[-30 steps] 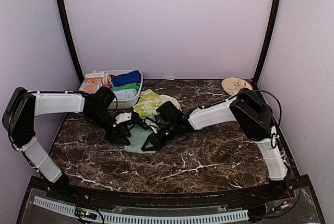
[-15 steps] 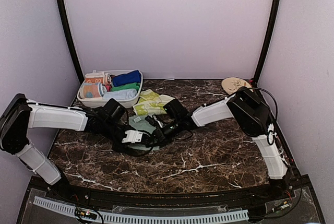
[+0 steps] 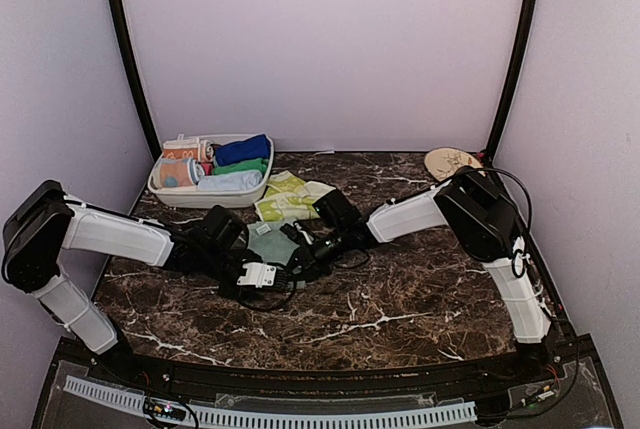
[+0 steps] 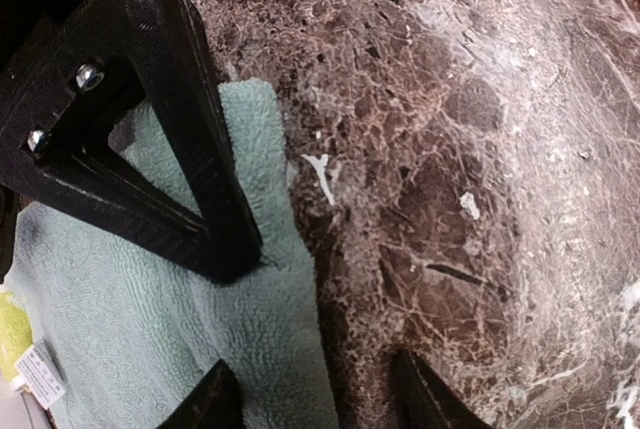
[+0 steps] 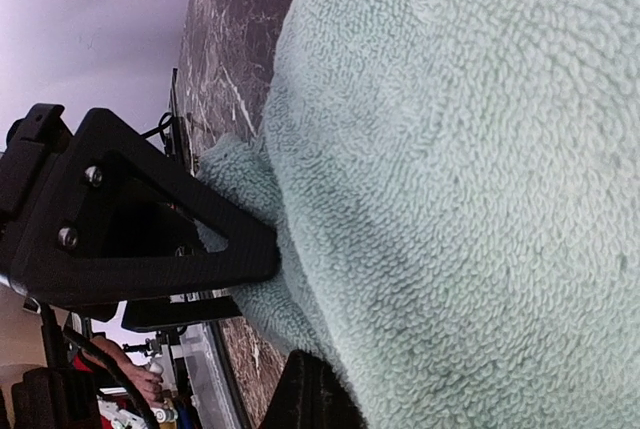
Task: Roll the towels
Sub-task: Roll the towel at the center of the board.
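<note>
Mint green towel (image 4: 160, 349) lies flat just 9 o'clock of the dark worktop's (image 3: 420, 289) middle, its roll seemingly only starting. At its 7 o'clock the left tool (image 4: 270, 339) straddles the hem, jaws parted over the cloth; at 3 o'clock the right tool (image 5: 290, 304) looks clenched on a bunched fold. Next, both likely must turn that edge over evenly, keeping it tight.
</note>
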`<control>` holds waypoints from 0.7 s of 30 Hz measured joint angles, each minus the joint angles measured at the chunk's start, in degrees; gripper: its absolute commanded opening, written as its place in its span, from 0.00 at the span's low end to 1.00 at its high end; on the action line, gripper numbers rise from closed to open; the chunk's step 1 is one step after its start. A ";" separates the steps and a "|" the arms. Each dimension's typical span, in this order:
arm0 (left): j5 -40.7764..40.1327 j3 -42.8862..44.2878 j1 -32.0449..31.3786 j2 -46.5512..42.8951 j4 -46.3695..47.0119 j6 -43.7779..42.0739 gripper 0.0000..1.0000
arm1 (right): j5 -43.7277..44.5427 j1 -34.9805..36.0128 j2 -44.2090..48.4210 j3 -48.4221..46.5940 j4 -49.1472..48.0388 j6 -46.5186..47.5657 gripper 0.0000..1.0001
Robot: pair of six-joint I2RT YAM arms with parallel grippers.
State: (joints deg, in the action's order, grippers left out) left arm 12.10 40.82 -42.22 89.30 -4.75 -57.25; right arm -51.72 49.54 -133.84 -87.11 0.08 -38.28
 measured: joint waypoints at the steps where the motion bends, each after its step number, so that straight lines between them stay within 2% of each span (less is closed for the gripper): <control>1: -0.48 -0.46 -0.33 -0.33 0.85 -0.02 0.53 | -0.02 0.00 0.00 0.00 0.07 -0.20 0.00; 4: -2.05 -1.79 -1.38 -0.83 3.52 -0.17 0.52 | -0.20 0.00 0.00 0.00 0.24 -0.48 0.00; 7: -3.69 -2.34 -1.81 -0.66 6.03 -0.70 0.42 | -0.37 0.00 0.00 0.02 0.22 -0.98 0.00; 8: -4.44 -2.34 -1.84 -0.33 6.60 -0.81 0.36 | -0.42 0.00 0.00 0.02 0.22 -1.07 0.00; 12: -6.23 -1.31 -1.81 1.68 7.80 -0.20 0.02 | -0.81 0.00 0.00 0.28 0.11 -1.27 0.00; 16: -4.90 1.29 -1.70 2.56 4.26 1.60 0.00 | -1.01 0.00 0.70 1.66 -0.66 -1.22 0.00; 19: 0.31 5.62 -0.70 3.85 -2.82 5.11 0.00 | 0.31 -0.07 3.34 4.83 -0.72 -0.24 0.18; 21: 6.36 9.88 1.16 5.88 -8.90 8.07 0.00 | 2.82 -0.02 7.23 8.98 -0.70 1.38 0.34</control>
State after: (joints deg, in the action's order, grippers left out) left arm 18.46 50.70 -41.06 95.18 -13.65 -49.19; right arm -48.90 49.52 -126.61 -78.13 -0.62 -36.91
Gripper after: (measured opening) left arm 0.048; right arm 0.150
